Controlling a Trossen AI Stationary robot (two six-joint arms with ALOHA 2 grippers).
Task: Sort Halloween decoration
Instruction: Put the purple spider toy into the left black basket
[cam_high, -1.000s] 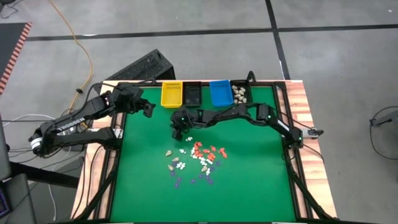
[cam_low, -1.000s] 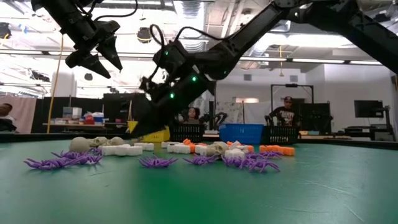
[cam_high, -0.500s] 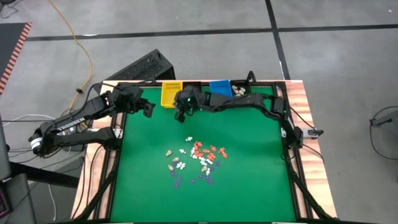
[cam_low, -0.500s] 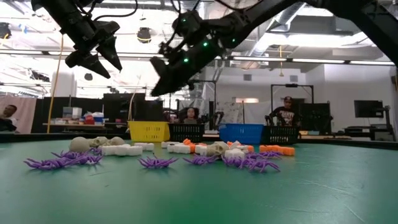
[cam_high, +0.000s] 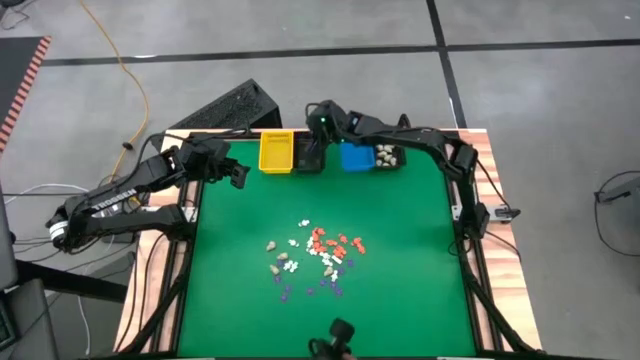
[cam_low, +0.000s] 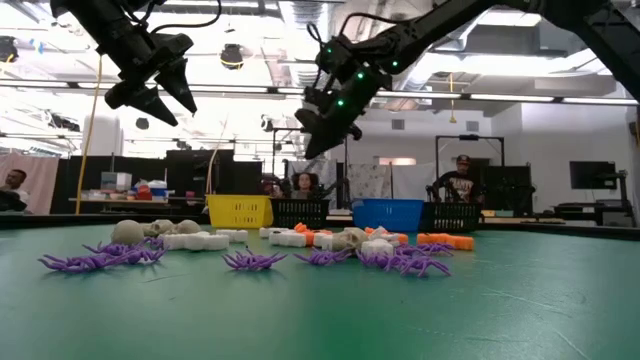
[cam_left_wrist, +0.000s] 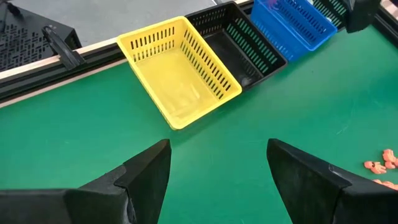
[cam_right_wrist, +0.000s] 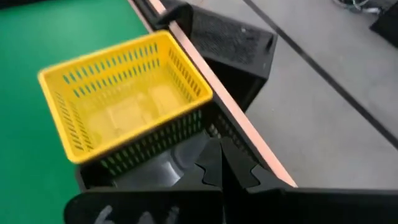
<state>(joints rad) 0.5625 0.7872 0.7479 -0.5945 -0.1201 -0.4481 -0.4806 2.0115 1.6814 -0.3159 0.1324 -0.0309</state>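
The Halloween decoration (cam_high: 315, 255) lies as a loose pile of tiny white, cream, orange and purple pieces in the middle of the green mat (cam_high: 400, 250); the low view shows the pile (cam_low: 300, 243) close up. My right gripper (cam_high: 316, 143) hangs shut above the black bin (cam_high: 309, 157) at the far edge, slanting down. In the right wrist view its fingertips (cam_right_wrist: 221, 163) meet, and no piece shows between them. My left gripper (cam_high: 240, 175) waits open in the air at the far left, with nothing between its fingers (cam_left_wrist: 149, 174).
A yellow bin (cam_high: 277, 152), the black bin, a blue bin (cam_high: 355, 155) and a second black bin (cam_high: 386, 153) holding cream pieces stand in a row along the far edge. A small dark object (cam_high: 340, 335) sits at the near edge. People show in the room behind (cam_low: 460, 180).
My right gripper has risen from the mat just beyond the pile and swung toward the far edge, passing the yellow bin and ending high over the black bin, tipped less steeply downward. The pile has stayed where it was.
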